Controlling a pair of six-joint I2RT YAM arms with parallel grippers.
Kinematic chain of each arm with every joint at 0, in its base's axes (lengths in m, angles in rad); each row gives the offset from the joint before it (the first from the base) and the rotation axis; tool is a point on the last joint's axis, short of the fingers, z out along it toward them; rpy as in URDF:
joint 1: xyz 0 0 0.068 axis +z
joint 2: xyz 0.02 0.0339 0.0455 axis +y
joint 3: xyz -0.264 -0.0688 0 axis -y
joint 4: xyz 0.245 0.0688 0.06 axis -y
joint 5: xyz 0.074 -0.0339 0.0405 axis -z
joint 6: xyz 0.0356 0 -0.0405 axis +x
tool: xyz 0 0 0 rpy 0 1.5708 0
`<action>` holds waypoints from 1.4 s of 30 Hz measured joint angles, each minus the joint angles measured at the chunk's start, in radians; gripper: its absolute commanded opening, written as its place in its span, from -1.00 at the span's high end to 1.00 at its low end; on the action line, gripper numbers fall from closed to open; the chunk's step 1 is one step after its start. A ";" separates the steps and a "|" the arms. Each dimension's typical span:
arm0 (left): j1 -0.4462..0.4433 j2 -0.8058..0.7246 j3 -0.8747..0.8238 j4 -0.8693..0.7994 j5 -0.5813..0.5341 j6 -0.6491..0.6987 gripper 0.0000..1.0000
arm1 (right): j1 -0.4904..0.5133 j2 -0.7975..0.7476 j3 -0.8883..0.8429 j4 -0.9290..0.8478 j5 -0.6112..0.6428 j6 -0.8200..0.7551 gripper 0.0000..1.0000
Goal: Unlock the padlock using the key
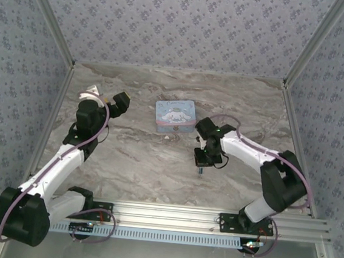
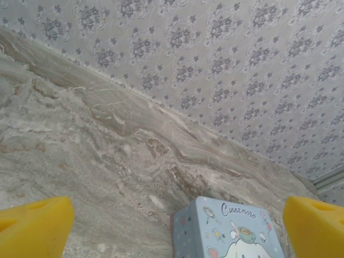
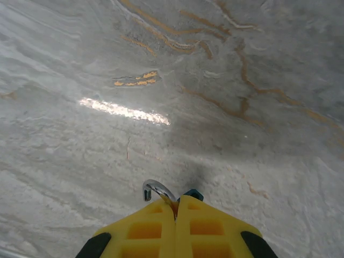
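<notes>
Right wrist view is showing the right gripper (image 3: 176, 202) pinching the padlock (image 3: 193, 194) between closed jaws at six o'clock. It is looking tiny, light, rigid and slick, probably best held across its blue body. Farther off, out of this view, the left gripper (image 1: 121, 101) is hanging with jaws wide.

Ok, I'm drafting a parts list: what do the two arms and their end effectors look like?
The left arm and right arm have white links and black joints, each trailed by a lilac cable. The left end effector and right end effector have blocky yellow fingers; the right's carry black side patches.
</notes>
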 measured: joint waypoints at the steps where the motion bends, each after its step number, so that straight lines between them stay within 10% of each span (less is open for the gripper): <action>1: 0.000 -0.001 0.000 -0.007 0.000 0.000 -0.99 | 0.002 0.023 0.007 0.000 0.000 -0.003 1.00; 15: 0.000 -0.002 0.000 -0.045 0.000 0.016 -0.99 | 0.001 0.012 0.015 0.046 0.012 -0.030 0.14; 26: 0.000 -0.094 0.000 -0.081 -0.044 0.140 -0.99 | -0.197 -0.473 -0.018 0.130 0.200 -0.086 -0.99; 34: 0.000 -0.143 -0.043 -0.090 -0.164 0.309 -0.99 | -0.453 -0.730 -0.276 0.412 0.278 -0.184 -1.00; 42: 0.000 -0.127 -0.103 -0.114 -0.259 0.444 -0.99 | -0.600 -0.628 -0.637 0.908 0.245 -0.314 -1.00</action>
